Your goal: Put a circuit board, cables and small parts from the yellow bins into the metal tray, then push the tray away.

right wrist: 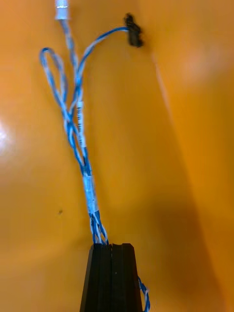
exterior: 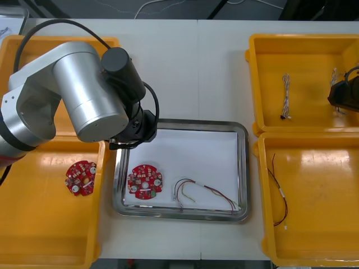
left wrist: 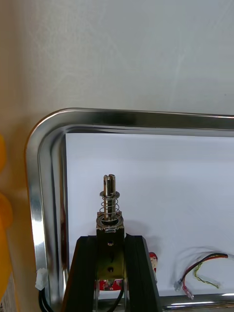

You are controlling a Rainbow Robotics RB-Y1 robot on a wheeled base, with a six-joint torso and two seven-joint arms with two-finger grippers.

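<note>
Presently two boards: one board [exterior: 145, 181] in tray [exterior: 243, 168], one board [exterior: 81, 178] in lower-left bin [exterior: 33, 224]. Left gripper [left wrist: 109, 239] clamps one metal part [left wrist: 110, 204] over tray's upper-left corner; right gripper [right wrist: 111, 246] pinches one cable [right wrist: 78, 131], upper-right bin [exterior: 303, 56].

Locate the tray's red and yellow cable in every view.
Front view: red and yellow cable lies in the metal tray's near part, right of the red circuit board.
Left wrist view: cable beside the left gripper, which grips a small metal part.
Right wrist view: looks into a yellow bin, where the right gripper pinches a twisted blue and white cable.
Shared landmark: the tray's shiny rim.
</note>
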